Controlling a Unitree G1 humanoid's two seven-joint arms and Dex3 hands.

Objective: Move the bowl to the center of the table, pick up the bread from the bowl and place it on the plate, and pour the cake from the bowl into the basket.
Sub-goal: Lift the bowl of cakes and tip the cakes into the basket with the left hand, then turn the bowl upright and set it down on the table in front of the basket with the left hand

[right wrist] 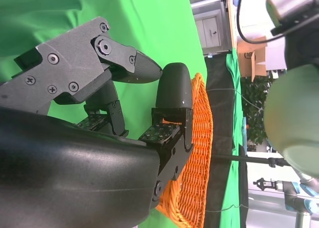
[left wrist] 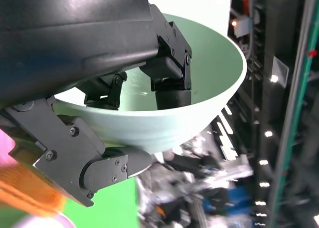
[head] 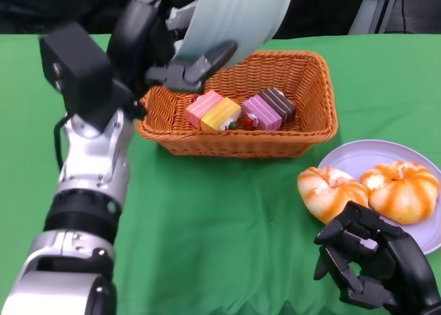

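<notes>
Bowl (head: 234, 15) top cut off by frame, tipped, pinched by left robot hand (head: 162, 46) above basket (head: 303, 132) rim. Right robot hand (head: 375, 260) curled, holding nothing, beside plate (head: 358, 156) edge.

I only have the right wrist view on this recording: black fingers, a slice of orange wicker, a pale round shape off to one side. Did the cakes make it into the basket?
Observer: Yes. The head view shows four cake pieces lying inside the wicker basket.
Operator: And that pale round shape?
Observer: It is the light green bowl, tipped steeply above the basket's back edge and gripped by the left hand.
Operator: Anything left in it?
Observer: The left wrist view looks into the bowl and shows nothing but fingers hooked over the rim.
Operator: And the bread?
Observer: Two orange-glazed breads rest on the lilac plate, beside the right hand.
</notes>
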